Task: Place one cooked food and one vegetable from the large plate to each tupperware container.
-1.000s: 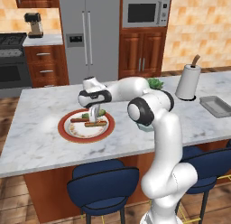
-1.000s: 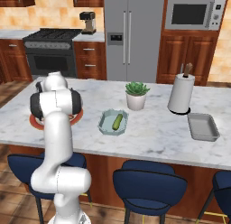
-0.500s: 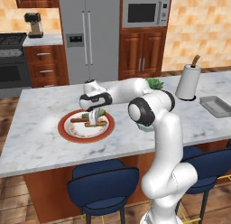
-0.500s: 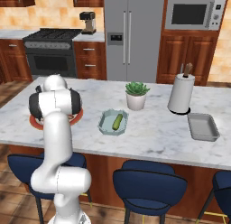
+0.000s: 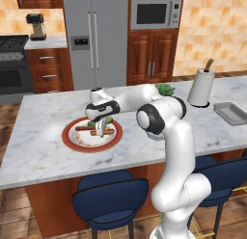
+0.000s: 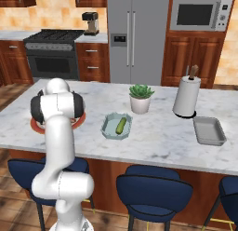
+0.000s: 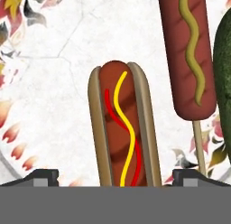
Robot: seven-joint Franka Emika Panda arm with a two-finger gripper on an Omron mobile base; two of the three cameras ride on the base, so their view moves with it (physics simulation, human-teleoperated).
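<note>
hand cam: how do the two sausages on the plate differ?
The hot dog sits in a tan bun with yellow and red squiggles; the sausage on a stick has no bun and one mustard-coloured squiggle. The hot dog lies centred between the open tool's fingertips, the other off to one side. Both are reddish-brown and lie roughly parallel.

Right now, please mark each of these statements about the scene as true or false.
1. The gripper is open, with the hot dog between its tips. True.
2. The teal tub holds a sausage. False: it holds a cucumber.
3. The grey tub has no food in it. True.
4. The second sausage lies in the grey tub. False: it lies on the plate, beside the hot dog.
5. A cucumber is on the plate. True.
</note>
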